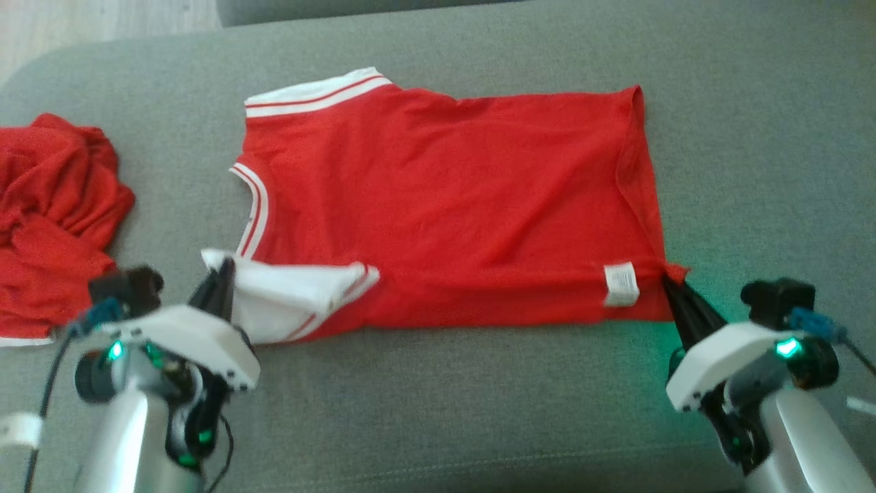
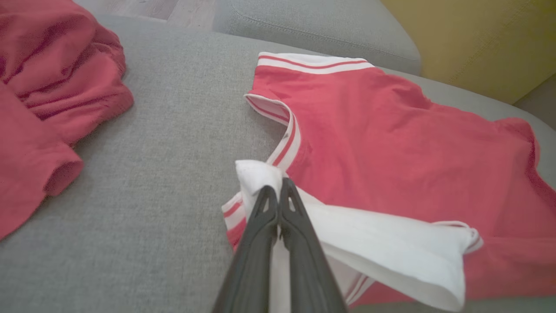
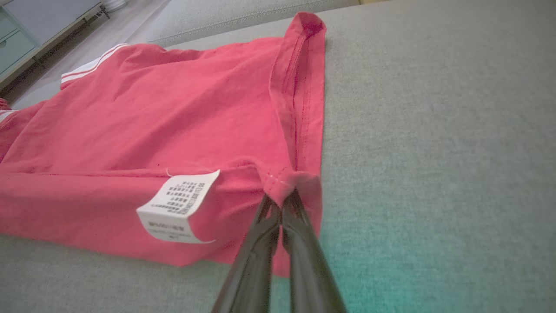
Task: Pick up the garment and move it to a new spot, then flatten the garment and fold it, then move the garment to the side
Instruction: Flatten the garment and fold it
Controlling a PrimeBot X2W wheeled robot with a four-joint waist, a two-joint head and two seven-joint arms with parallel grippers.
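Note:
The garment (image 1: 445, 198) is a red shirt with white, red-striped trim, spread sideways on the grey cushion (image 1: 438, 411). Its near edge is folded over, showing a white care label (image 1: 621, 283). My left gripper (image 1: 222, 272) is shut on the white sleeve part at the near left corner; in the left wrist view that gripper (image 2: 278, 184) pinches the white fabric (image 2: 391, 252). My right gripper (image 1: 667, 279) is shut on the red hem corner at the near right, and the right wrist view shows it (image 3: 281, 198) pinching the hem beside the label (image 3: 178, 208).
A second red garment (image 1: 55, 219) lies crumpled at the left edge of the cushion. Bare grey cushion runs along the front and to the right of the shirt. A yellow surface (image 2: 478, 39) stands behind the cushion.

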